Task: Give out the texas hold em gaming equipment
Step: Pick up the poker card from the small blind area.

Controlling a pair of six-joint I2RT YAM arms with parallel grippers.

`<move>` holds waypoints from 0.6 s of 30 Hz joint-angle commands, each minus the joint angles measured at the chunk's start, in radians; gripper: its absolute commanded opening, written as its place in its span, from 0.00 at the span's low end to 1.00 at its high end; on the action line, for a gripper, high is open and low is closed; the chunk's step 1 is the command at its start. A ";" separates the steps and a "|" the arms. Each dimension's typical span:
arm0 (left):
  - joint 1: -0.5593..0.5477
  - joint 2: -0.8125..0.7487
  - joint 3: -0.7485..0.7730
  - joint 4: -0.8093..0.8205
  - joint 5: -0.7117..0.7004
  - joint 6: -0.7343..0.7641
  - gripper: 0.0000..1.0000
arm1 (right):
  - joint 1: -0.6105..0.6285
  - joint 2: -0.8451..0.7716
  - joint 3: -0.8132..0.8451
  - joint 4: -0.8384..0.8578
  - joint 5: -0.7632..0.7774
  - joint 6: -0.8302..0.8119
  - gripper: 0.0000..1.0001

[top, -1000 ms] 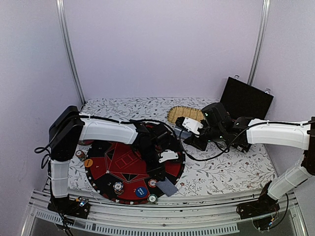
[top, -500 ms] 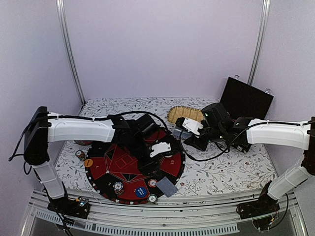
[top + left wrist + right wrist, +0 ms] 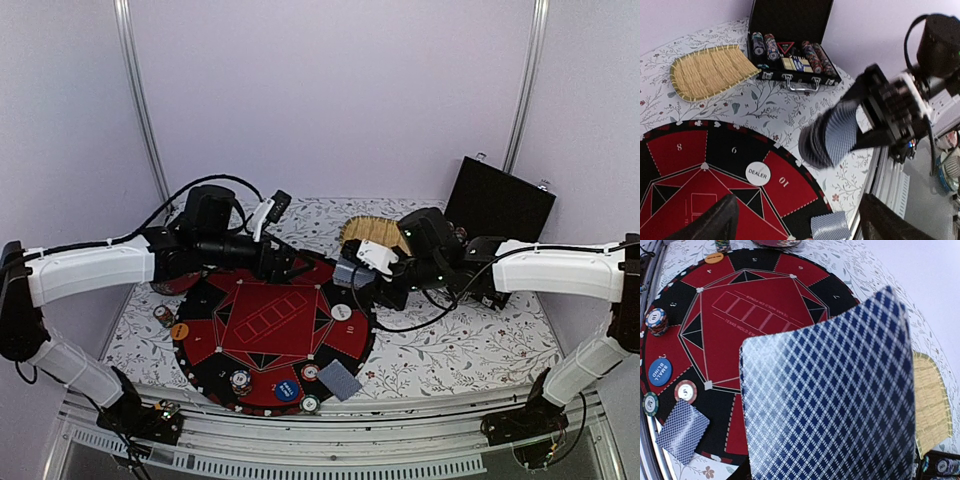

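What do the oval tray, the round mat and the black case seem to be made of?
Oval tray: woven straw probably; pale yellow strands in rows, matte.
Round mat: likely felt or printed cloth; flat, matte red and black.
Black case: rigid shell, perhaps plastic or covered board, with shiny metal latches; uncertain.

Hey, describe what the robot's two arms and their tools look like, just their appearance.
The left arm and right arm are smooth white shells linked by black joints, with black cables looping alongside. The left tool and right tool are black, each with a white block behind dark fingers.
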 commanded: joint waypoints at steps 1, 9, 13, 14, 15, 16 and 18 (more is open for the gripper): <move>-0.022 0.018 -0.021 0.246 -0.005 -0.187 0.91 | 0.053 0.051 0.060 0.049 -0.058 0.021 0.42; -0.037 0.048 -0.013 0.177 -0.002 -0.140 0.98 | 0.079 0.095 0.104 0.058 -0.080 0.023 0.42; -0.037 0.029 -0.025 0.121 -0.053 -0.089 0.98 | 0.078 0.092 0.107 0.041 -0.042 0.023 0.41; -0.034 0.021 -0.029 0.092 -0.077 -0.071 0.97 | 0.075 0.089 0.105 0.029 -0.015 0.024 0.41; -0.030 0.011 -0.037 0.067 -0.089 -0.060 0.96 | 0.069 0.087 0.101 0.015 0.009 0.020 0.41; -0.023 -0.004 -0.054 0.052 -0.091 -0.058 0.94 | 0.056 0.084 0.096 0.000 0.027 0.023 0.40; -0.012 -0.043 -0.118 0.060 -0.080 -0.072 0.90 | 0.008 0.075 0.081 -0.026 0.030 0.039 0.39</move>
